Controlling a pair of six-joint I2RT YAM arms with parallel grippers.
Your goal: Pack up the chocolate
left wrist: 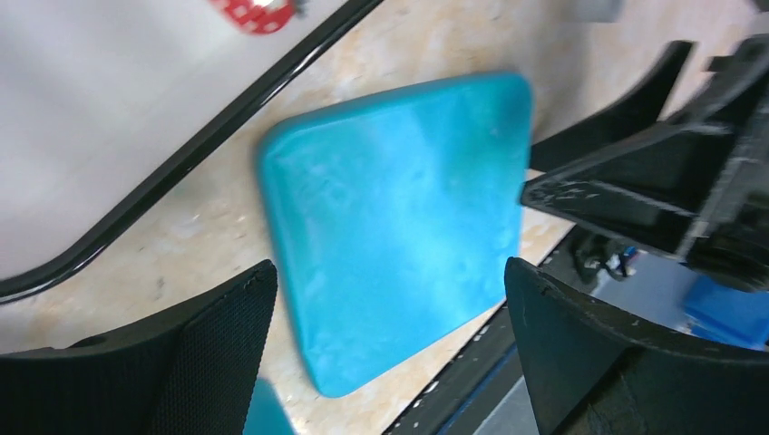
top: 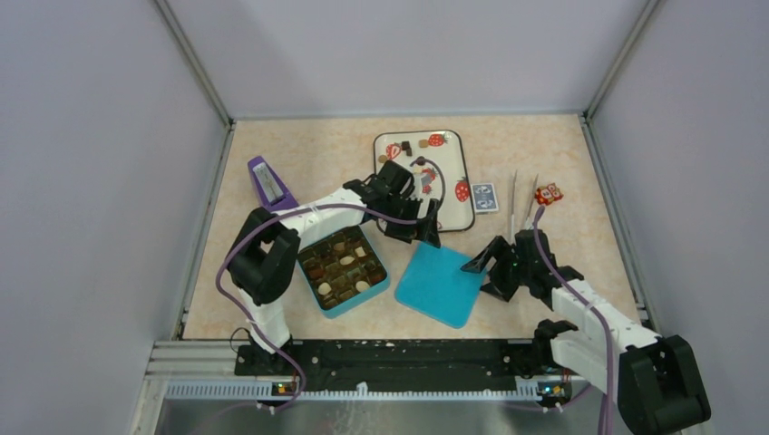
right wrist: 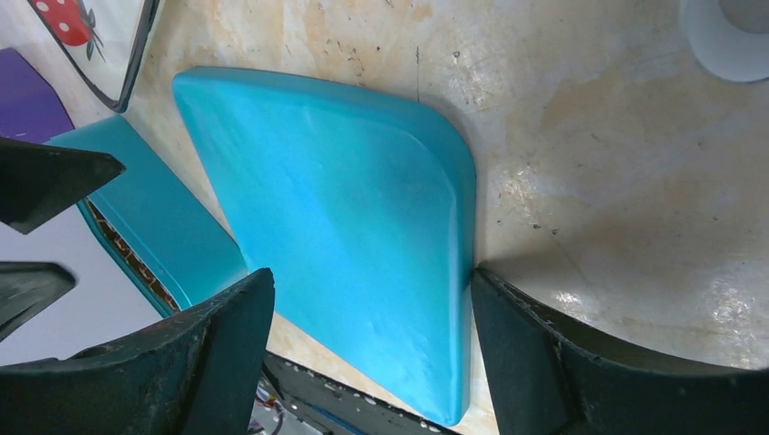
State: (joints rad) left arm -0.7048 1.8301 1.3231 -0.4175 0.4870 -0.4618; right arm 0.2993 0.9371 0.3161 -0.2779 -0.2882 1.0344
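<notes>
The teal box holds several dark, light brown and cream chocolate pieces. A few more pieces lie on the strawberry tray. The teal lid lies flat beside the box, and shows in the left wrist view and the right wrist view. My left gripper is open and empty above the lid's far corner. My right gripper is open at the lid's right edge. It straddles that edge, one finger touching the lid's side.
A purple object stands behind the box. A blue card deck, a pair of tweezers and a small orange owl lie right of the tray. The black rail runs along the near edge.
</notes>
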